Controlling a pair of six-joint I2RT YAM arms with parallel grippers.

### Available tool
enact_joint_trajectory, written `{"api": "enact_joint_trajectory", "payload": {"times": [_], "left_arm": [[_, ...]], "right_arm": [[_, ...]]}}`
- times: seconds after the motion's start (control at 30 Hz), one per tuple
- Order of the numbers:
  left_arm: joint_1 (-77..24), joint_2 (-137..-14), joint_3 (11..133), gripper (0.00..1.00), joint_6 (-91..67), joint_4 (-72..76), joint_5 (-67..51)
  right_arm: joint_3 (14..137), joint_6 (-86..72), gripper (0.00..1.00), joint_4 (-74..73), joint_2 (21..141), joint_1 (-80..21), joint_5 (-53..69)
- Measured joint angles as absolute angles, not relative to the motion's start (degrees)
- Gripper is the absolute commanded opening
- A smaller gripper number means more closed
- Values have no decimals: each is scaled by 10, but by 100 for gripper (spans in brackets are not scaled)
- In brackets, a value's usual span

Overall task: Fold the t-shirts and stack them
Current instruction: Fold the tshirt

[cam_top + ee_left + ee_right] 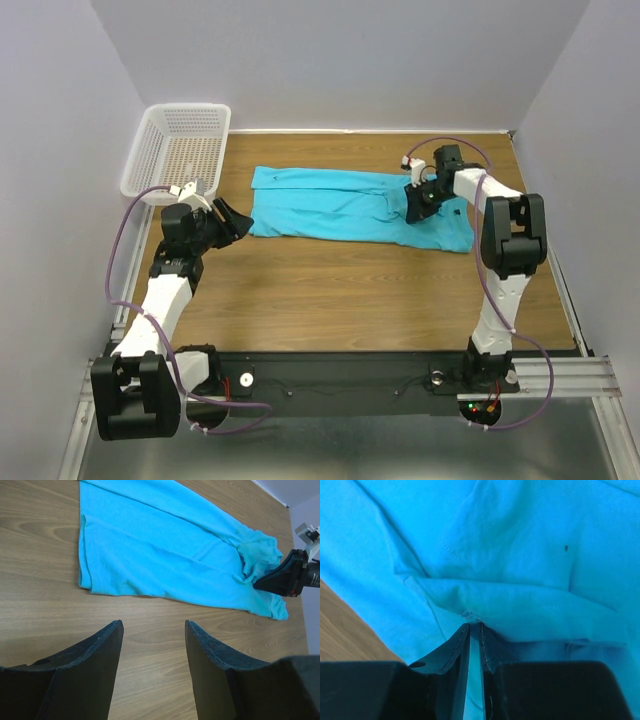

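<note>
Turquoise t-shirt [340,205] lies spread near far edge of table [330,290]; white basket [178,150] at far-left corner; left gripper [238,222] beside shirt's left end, right gripper [415,207] on its right part

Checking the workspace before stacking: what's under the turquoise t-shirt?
Wooden table shows all around the t-shirt; anything directly beneath is hidden by the cloth. The right gripper pinches a fold of it.

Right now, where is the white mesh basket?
In the top view, the basket sits at the far left corner of the table, left of the turquoise t-shirt and just beyond the left gripper.
</note>
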State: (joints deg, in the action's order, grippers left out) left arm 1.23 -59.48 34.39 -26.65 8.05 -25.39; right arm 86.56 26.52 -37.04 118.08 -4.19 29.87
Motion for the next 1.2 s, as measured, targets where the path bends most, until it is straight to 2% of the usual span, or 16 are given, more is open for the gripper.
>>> {"api": "enact_joint_trajectory", "payload": {"times": [0.37,0.67,0.73,0.83,0.97,1.2], "left_arm": [[12,-595,344,63,-269,82,-255],[12,-594,344,63,-269,81,-255],[12,-593,344,63,-269,81,-255],[13,-590,344,63,-269,80,-255],[14,-590,344,63,-269,80,-255],[16,-591,344,63,-269,80,-259]], "right_arm": [[1002,195,21,-349,1251,-43,252],[1068,154,29,-328,1272,-44,236],[1068,154,40,-326,1277,-44,241],[1032,171,51,-320,1266,-44,251],[979,199,52,-328,1240,-45,254],[977,208,49,-330,1235,-45,271]]}}
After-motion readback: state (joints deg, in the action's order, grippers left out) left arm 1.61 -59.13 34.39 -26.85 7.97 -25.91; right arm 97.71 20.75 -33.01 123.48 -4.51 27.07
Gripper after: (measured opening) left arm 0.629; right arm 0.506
